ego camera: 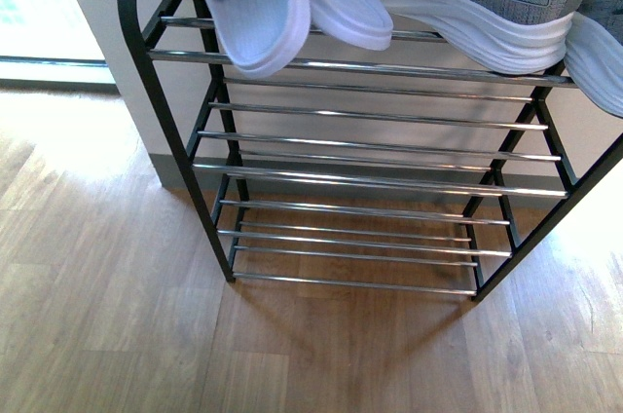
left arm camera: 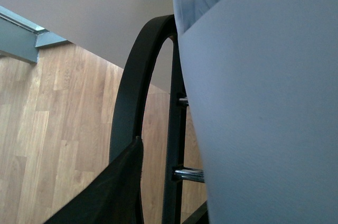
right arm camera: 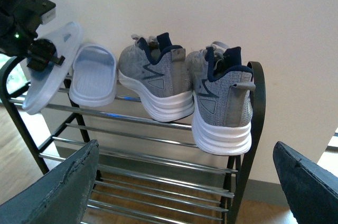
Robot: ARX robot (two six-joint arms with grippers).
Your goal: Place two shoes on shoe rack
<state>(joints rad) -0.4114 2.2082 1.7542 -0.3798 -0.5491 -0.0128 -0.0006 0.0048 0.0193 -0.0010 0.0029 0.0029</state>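
Shoe rack [ego camera: 164, 131] frame: black, matt, smooth. Shelf rods [ego camera: 380, 179]: chrome metal, glossy, bright glints. Slides [right arm camera: 94, 76]: light-blue moulded plastic or foam, smooth, matt, ribbed footbed. Sneakers [right arm camera: 153, 78]: grey knit cloth uppers, navy fabric lining, thick white soles with ridged, slightly satin sides. Floor [ego camera: 107, 316]: light wood planks, visible grain, low sheen. Wall [right arm camera: 222, 7]: plain off-white, matt.

Black left tool [right arm camera: 31, 34] with a small green light; dark, seemingly rubbery right fingers [right arm camera: 58, 192].
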